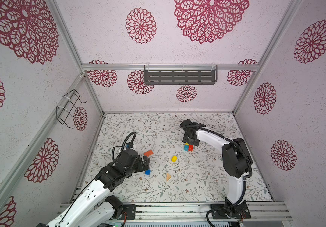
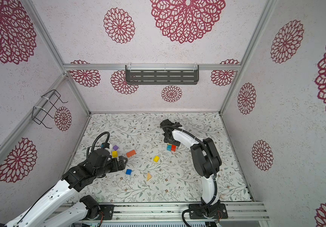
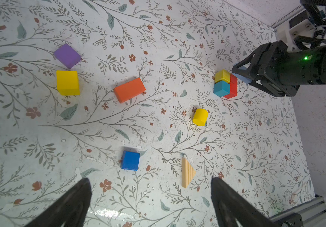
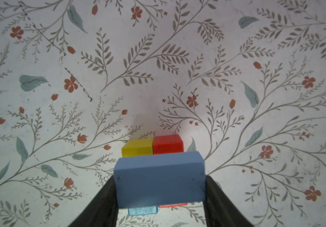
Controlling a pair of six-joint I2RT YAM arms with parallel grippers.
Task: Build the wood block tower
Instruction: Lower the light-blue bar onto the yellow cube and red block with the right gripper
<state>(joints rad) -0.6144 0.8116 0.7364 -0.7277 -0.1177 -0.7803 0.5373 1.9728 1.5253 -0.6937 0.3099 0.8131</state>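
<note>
A: Between the fingers point(image 4: 103, 200) of the right gripper point(image 4: 159, 184), what was there?
B: A pale blue brick point(image 4: 159, 173), clamped above the yellow block point(image 4: 137, 149), red block point(image 4: 167, 145) and teal block point(image 4: 142, 211).
A: And the left gripper point(image 3: 150, 180)?
B: Spread wide; the blue cube point(image 3: 130, 160) and wooden wedge point(image 3: 187, 173) lay just beyond its fingertips.

The pale blue brick point(image 4: 159, 179) covers most of the teal cube point(image 4: 142, 210) under it, and both top views pretty much lose the right pincer point(image 3: 242, 76) beneath its own wrist point(image 1: 190, 136).

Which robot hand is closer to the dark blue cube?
Left. The left gripper hovers open just beside the dark blue cube. The right gripper is far off, holding a pale blue brick over the started tower.
</note>
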